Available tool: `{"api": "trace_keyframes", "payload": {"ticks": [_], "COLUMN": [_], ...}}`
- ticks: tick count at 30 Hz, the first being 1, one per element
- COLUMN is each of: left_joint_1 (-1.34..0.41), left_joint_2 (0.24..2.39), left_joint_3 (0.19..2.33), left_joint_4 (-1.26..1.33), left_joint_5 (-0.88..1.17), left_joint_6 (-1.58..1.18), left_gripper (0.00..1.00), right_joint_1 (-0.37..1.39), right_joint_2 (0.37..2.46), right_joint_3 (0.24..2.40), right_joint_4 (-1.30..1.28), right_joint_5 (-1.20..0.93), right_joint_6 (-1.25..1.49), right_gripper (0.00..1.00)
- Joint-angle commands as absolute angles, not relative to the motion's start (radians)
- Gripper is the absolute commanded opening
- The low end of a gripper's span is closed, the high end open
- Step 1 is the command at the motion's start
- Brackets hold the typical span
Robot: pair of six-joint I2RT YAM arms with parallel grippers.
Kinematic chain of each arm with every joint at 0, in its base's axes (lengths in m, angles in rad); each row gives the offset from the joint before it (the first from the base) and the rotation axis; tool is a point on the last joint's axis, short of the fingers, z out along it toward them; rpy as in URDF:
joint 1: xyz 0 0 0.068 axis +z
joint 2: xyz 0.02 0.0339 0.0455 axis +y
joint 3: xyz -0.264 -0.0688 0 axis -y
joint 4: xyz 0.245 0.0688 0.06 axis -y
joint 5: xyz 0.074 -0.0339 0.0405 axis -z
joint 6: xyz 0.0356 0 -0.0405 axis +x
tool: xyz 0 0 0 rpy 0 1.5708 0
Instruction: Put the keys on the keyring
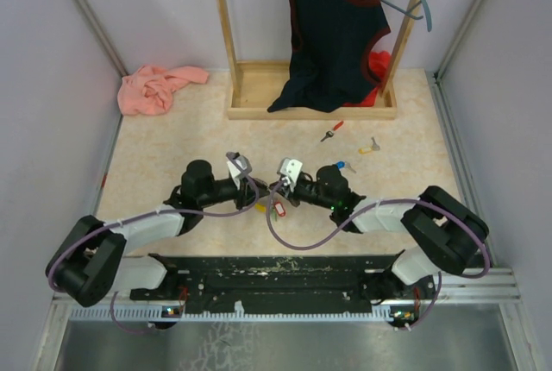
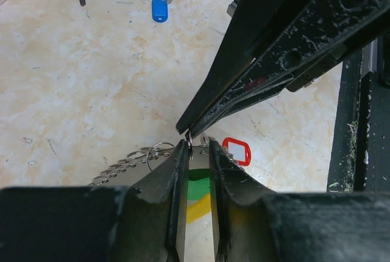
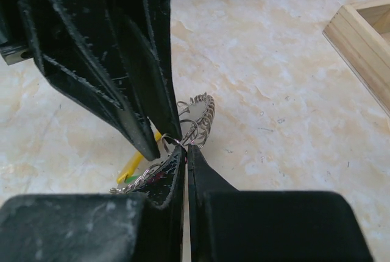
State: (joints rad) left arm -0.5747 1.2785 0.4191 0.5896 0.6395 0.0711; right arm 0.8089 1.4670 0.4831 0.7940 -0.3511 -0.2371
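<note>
The grey ridged keyring (image 2: 119,166) hangs in the air between my two grippers, also seen in the right wrist view (image 3: 204,116). My right gripper (image 3: 186,147) is shut on a small wire ring of it. My left gripper (image 2: 198,146) has its jaws a narrow gap apart, tip to tip with the right gripper; the small ring sits at one fingertip (image 2: 183,150). A red tag (image 2: 236,150) and green and yellow tags (image 2: 198,192) hang under them. Three loose keys lie farther away: blue (image 1: 343,166), red (image 1: 332,132), yellow (image 1: 369,147).
A wooden rack base (image 1: 310,112) with a dark garment (image 1: 336,26) on a hanger stands at the back. A pink cloth (image 1: 159,86) lies at the back left. Grey walls close in both sides. The blue key also shows in the left wrist view (image 2: 159,7).
</note>
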Motion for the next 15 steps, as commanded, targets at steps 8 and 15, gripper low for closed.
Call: {"api": "trace_keyframes", "payload": {"ticks": [8,15], "left_joint_1": [-0.583,-0.582], "left_joint_2": [1.250,1.324], "left_joint_3": [0.247,0.206], "left_joint_4": [0.994,1.193], "left_joint_5": [0.578,0.584], "left_joint_6": [-0.039,-0.069], "left_gripper": [0.34,0.36], "right_joint_1": [0.815,0.816], "right_joint_2": [1.416,1.408], "right_joint_3": [0.461,0.438], "right_joint_4": [0.957,1.003], "right_joint_5": [-0.287,-0.286], "right_joint_6": [-0.132,-0.121], "right_gripper": [0.00,0.00]}}
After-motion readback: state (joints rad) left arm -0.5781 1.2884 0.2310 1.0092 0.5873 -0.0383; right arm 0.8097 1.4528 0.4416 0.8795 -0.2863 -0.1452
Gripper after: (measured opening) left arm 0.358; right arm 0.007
